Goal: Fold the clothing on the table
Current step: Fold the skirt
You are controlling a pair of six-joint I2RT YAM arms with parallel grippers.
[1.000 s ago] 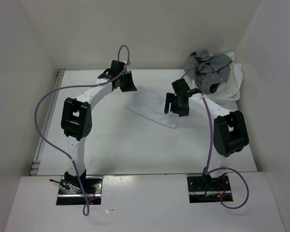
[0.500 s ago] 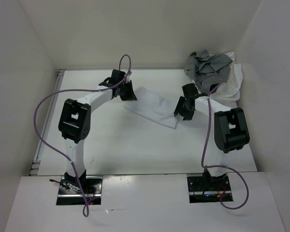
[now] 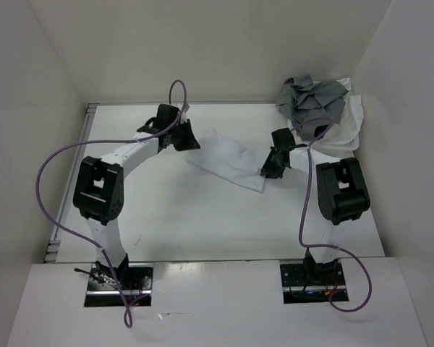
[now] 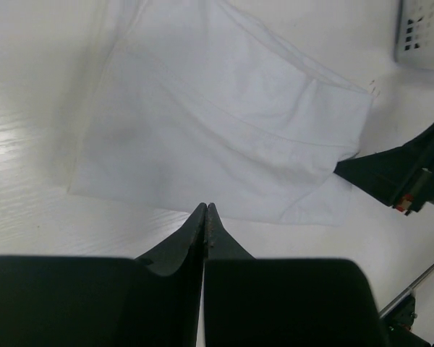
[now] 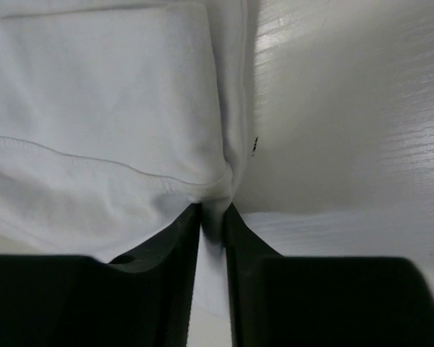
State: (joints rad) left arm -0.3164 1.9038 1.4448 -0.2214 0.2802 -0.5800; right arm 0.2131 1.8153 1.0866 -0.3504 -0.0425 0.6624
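On table (image 3: 173,213), clothing (image 3: 228,159) white, thin, flat, hemmed; right pincer (image 5: 213,215) clamped on its corner; left pincer (image 4: 206,211) together.

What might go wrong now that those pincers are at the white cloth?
The right gripper pinches only a thin bunch at the edge of the clothing, which may slip out when lifted. The left gripper is shut at the other end with no fabric visible in it, so the fold might go crooked. The grey garments lie close to the right arm and might snag.
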